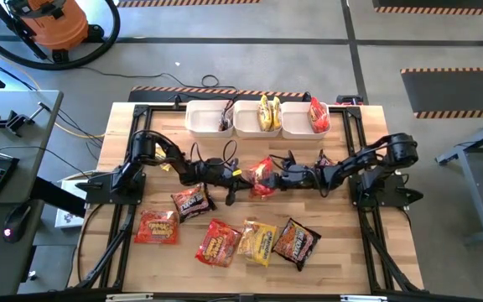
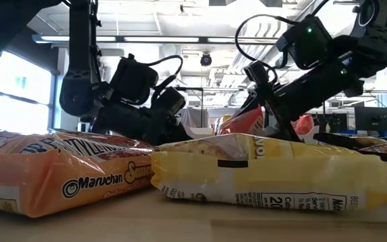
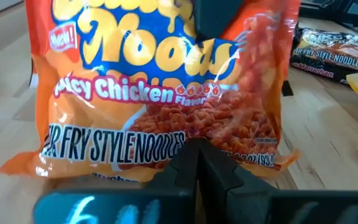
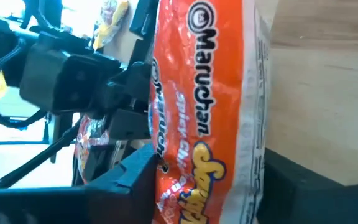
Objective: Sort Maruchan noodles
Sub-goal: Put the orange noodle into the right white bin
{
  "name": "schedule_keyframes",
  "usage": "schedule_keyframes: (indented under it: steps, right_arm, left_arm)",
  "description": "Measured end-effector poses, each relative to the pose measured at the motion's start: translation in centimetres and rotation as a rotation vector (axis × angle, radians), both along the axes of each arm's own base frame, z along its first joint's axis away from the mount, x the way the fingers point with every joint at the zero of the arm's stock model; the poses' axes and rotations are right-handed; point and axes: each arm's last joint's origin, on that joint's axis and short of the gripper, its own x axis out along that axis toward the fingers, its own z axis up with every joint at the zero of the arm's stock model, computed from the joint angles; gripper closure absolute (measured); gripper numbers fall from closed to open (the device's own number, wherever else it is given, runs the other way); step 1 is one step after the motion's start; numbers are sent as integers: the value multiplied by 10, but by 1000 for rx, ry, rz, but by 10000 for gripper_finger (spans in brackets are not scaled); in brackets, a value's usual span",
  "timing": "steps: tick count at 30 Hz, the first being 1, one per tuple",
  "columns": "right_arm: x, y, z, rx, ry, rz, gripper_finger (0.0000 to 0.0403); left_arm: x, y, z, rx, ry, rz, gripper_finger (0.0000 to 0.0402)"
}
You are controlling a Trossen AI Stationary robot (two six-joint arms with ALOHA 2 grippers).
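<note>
An orange Spicy Chicken Maruchan packet is at mid-table between my two grippers. My left gripper comes at it from the left and my right gripper from the right, the left one shut and the right one part open around it. Loose packets lie flat near the near edge: a dark one, an orange one, a red one, a yellow one and a dark one. Three white bins at the far edge hold a dark packet, yellow packets and a red packet. My left gripper has its shut, empty fingers in front of the packet's face, coming level from the table's left. My right gripper has the packet between its two fingers, level from the table's right. The packet stands on edge between the grippers, its lower part hidden behind the yellow packet.
The white bins stand in a row along the far edge. Bare wood lies to the right of the loose packets. In the low view an orange packet and a yellow packet lie close in front.
</note>
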Motion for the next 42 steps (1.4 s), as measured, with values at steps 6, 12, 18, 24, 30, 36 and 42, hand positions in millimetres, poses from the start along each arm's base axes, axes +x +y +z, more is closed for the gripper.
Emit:
schedule_keyframes:
  steps: [6, 12, 18, 24, 30, 36, 42]
  right_arm:
    - [-3, 0, 4, 7, 23, 18, 246]
    - [-6, -5, 4, 35, 56, -1, 206]
    - [-5, -12, 5, 58, 56, 2, 154]
    - [12, -16, 18, 11, 73, 36, 150]
    - [20, -16, 24, 11, 198, 40, 163]
    - [20, -16, 24, 5, 224, 46, 212]
    - [20, -15, 24, -22, 226, 90, 276]
  left_arm:
    - [0, 0, -1, 0, 11, 1, 401]
    - [0, 0, -1, 3, 10, 1, 401]
    - [0, 0, -1, 4, 6, 0, 401]
    - [0, 0, -1, 5, 5, -1, 401]
    - [0, 0, -1, 5, 4, -1, 401]
    - [0, 0, -1, 5, 4, -1, 401]
    - [0, 0, 0, 0, 2, -8, 401]
